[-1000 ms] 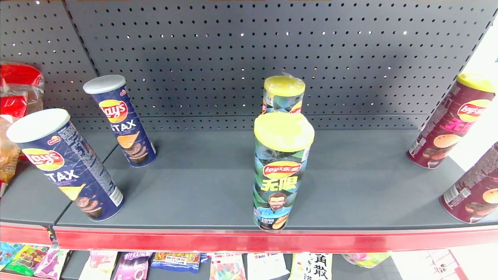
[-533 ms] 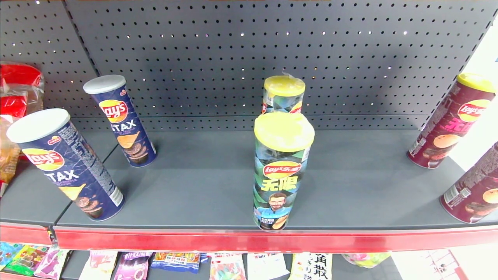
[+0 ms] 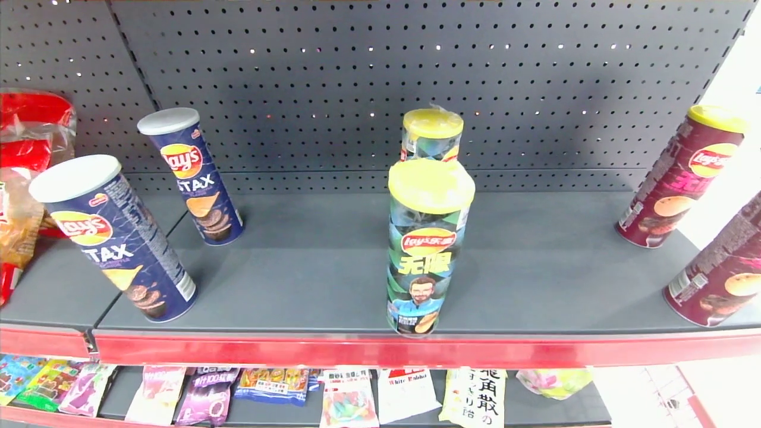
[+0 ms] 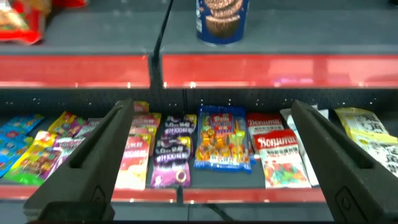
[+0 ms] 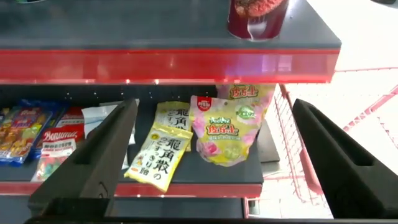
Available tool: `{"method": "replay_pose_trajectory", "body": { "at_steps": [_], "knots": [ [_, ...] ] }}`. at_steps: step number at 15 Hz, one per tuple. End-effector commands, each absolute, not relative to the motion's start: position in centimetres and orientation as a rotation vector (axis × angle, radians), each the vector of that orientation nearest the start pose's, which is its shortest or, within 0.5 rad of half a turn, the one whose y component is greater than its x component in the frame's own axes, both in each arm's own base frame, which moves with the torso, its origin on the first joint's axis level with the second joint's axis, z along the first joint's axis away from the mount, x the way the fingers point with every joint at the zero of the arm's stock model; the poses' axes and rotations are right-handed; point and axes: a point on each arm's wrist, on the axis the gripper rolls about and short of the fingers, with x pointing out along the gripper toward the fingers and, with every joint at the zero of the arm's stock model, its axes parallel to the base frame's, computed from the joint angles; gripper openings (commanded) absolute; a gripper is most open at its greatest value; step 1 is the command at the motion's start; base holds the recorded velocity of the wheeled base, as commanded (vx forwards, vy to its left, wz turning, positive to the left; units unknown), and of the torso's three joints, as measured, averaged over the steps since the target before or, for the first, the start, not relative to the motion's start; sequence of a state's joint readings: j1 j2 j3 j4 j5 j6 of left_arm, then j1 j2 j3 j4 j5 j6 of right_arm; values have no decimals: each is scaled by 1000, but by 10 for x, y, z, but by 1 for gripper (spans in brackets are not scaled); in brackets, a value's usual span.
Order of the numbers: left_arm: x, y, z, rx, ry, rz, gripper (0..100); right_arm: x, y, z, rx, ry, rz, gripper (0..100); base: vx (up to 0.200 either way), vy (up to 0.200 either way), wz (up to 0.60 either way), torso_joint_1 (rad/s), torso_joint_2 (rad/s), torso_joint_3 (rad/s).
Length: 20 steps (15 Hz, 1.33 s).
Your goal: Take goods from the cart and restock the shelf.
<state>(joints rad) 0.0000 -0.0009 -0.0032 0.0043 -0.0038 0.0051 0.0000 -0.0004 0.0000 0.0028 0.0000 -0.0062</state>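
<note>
A yellow-lidded green can (image 3: 425,255) of crisps stands upright at the centre front of the grey shelf (image 3: 309,279), right at its red edge strip (image 3: 238,351). A second yellow-lidded can (image 3: 432,134) stands directly behind it, against the pegboard back panel (image 3: 357,71). At the left of the frame stand a front navy can (image 3: 116,238) and a rear navy can (image 3: 193,175), both white-lidded. At the right edge are a rear maroon can (image 3: 684,175) and a front maroon can (image 3: 722,267), the latter cut off by the frame. Red snack bags (image 3: 27,166) sit at the far left. Along the bottom, candy packets (image 3: 273,386) lie in a row on the lower shelf (image 3: 559,413). In the wrist views, the left gripper (image 4: 212,106) and the right gripper (image 5: 216,102) each face that lower shelf, jaws spread wide and holding nothing.
</note>
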Motion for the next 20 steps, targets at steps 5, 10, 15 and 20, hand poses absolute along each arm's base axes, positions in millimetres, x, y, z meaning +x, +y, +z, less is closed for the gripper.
{"method": "replay_pose_trajectory", "body": {
  "at_steps": [5, 10, 15, 20],
  "knots": [
    [-23, 0, 76, 3, 2, -5, 100, -23, 0, 75, -5, 3, 0, 100, 0, 0, 0, 0, 0, 0],
    [-23, 0, 76, 3, 2, -5, 100, -23, 0, 75, -6, 3, 0, 100, 0, 0, -360, 2, 0, 1],
    [-23, 0, 76, 3, 2, -5, 100, -23, 0, 75, -6, 3, 0, 100, 0, 0, 0, 0, 0, 0],
    [-23, 0, 76, 3, 2, -5, 100, -23, 0, 75, -8, 3, 0, 100, 0, 0, 360, 0, 2, 2]
  ]
}}
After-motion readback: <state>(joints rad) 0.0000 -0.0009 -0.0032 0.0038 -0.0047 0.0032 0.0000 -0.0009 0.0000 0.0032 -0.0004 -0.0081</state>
